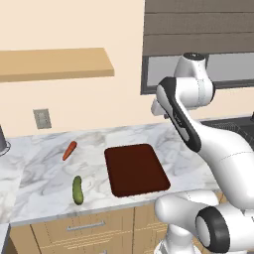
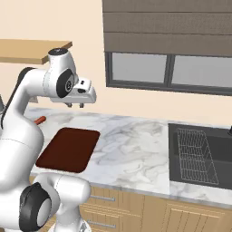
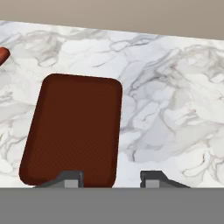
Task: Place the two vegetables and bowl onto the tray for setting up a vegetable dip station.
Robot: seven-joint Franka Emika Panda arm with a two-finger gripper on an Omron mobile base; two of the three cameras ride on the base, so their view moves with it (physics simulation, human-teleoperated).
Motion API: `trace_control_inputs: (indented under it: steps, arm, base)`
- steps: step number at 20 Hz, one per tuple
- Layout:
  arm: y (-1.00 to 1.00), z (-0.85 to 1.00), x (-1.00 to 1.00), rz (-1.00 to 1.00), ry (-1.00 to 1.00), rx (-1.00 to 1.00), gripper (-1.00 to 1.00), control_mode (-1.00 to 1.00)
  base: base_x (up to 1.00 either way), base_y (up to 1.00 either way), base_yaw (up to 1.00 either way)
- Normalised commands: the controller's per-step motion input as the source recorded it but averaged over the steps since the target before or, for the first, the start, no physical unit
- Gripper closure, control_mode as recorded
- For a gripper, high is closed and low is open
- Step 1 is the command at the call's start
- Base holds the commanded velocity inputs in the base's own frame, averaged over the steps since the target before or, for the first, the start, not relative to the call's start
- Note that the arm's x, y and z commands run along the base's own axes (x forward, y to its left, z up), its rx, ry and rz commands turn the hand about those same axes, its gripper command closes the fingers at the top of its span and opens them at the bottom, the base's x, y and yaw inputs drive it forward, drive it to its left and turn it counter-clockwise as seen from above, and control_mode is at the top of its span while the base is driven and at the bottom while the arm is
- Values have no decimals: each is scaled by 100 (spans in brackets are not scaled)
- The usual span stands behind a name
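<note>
From the left, cucumber [image 1: 78, 190] lies beside tray [image 1: 136, 169].

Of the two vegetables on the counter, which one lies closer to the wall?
The orange carrot. It lies farther back, toward the wall with the outlet, while the green cucumber lies near the counter's front edge. Both are left of the tray.
</note>
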Motion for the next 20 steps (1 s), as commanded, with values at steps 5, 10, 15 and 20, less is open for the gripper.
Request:
trace_control_inputs:
  steps: [5, 10, 15, 20]
  arm:
    - [0, 0, 0, 0, 0, 0, -100, 100]
    - [0, 0, 0, 0, 0, 0, -100, 100]
    - [0, 0, 0, 0, 0, 0, -100, 100]
    - [0, 0, 0, 0, 0, 0, -100, 100]
  base:
    - [-6, -1, 0]
    - [-44, -23, 0]
    - [-22, -46, -1]
    - [-13, -57, 0]
